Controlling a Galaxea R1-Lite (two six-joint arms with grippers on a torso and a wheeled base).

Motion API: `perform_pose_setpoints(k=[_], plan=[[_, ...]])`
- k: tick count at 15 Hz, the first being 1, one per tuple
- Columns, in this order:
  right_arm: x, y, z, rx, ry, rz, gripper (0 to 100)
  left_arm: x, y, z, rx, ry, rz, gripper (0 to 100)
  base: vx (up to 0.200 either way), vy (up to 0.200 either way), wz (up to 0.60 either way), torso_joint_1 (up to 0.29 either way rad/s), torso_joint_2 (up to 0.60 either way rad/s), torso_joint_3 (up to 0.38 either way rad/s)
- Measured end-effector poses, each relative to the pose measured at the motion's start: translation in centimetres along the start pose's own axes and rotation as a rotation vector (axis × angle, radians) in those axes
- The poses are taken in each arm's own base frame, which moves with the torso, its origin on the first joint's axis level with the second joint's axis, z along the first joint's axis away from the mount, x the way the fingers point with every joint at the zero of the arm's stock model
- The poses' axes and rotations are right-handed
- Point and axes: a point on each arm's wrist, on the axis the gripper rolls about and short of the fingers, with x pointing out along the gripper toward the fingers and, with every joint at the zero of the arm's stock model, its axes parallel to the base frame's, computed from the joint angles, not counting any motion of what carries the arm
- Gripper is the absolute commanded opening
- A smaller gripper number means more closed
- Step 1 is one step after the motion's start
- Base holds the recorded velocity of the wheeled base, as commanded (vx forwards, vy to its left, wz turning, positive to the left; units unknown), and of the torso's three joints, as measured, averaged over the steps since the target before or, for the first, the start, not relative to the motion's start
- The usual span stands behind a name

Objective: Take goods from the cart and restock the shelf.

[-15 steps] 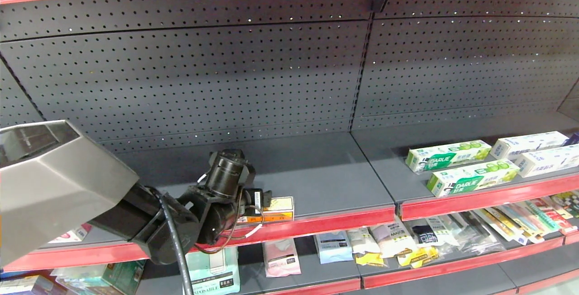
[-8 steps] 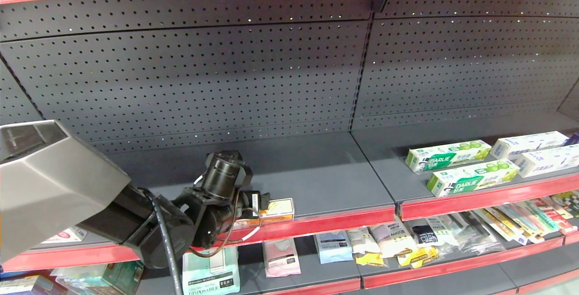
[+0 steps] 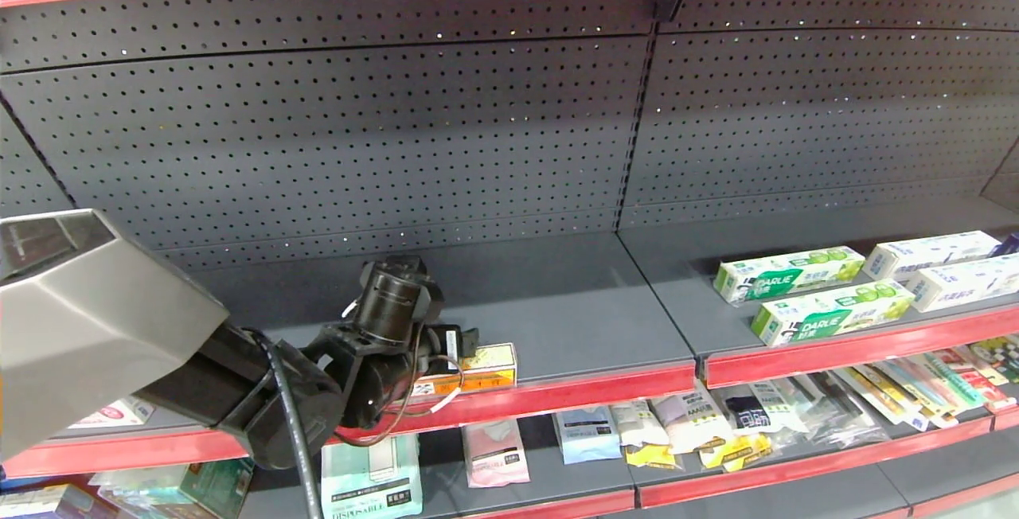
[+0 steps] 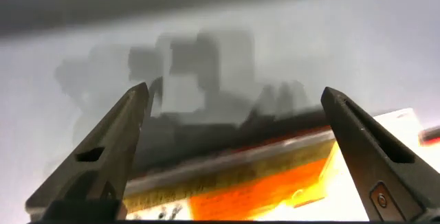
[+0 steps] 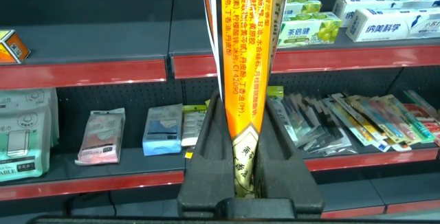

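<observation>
A small orange and yellow box (image 3: 480,368) lies at the front of the dark grey shelf (image 3: 557,304), just behind its red edge. My left gripper (image 3: 463,341) stands open over the box's left end. In the left wrist view its two fingers (image 4: 110,155) are spread wide, with the box (image 4: 275,183) lying between and beyond them. My right gripper (image 5: 245,18) is shut on a second orange and yellow box (image 5: 242,80), held upright in front of the shelving.
Green toothpaste boxes (image 3: 788,274) and white boxes (image 3: 931,252) lie on the right shelf section. Packets (image 3: 493,451) and hanging goods (image 3: 899,392) fill the lower shelf. A perforated back panel (image 3: 398,129) rises behind. Bare shelf stretches right of the orange box.
My left arm has stayed almost where it was and its wrist has risen a little. The orange box has stayed in place on the shelf.
</observation>
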Motion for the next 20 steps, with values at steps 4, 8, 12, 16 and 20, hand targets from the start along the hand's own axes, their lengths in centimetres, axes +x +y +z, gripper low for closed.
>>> perform_pose_setpoints(k=[4,8,12,16,20], plan=[[0.0,0.0,0.0,0.000,0.000,0.000,0,-0.1,-0.1,0.3,-0.005,-0.031,-0.014,100,0.000,0.000,0.00,0.000,0.00,0.000],[0.0,0.0,0.0,0.002,0.000,0.000,0,-0.9,-0.3,0.8,-0.006,-0.050,-0.022,100,0.000,0.000,0.00,0.000,0.00,0.000],[0.0,0.0,0.0,0.005,0.001,0.000,0,-3.4,0.6,0.8,-0.005,-0.060,-0.017,100,0.000,0.000,0.00,0.000,0.00,0.000],[0.0,0.0,0.0,0.005,0.001,0.000,0,-6.0,1.8,1.0,-0.022,-0.092,-0.001,100,0.000,0.000,0.00,0.000,0.00,0.000],[0.0,0.0,0.0,0.005,0.002,-0.001,0,-8.9,5.0,1.3,-0.074,-0.134,0.054,100,0.000,0.000,0.00,0.000,0.00,0.000]])
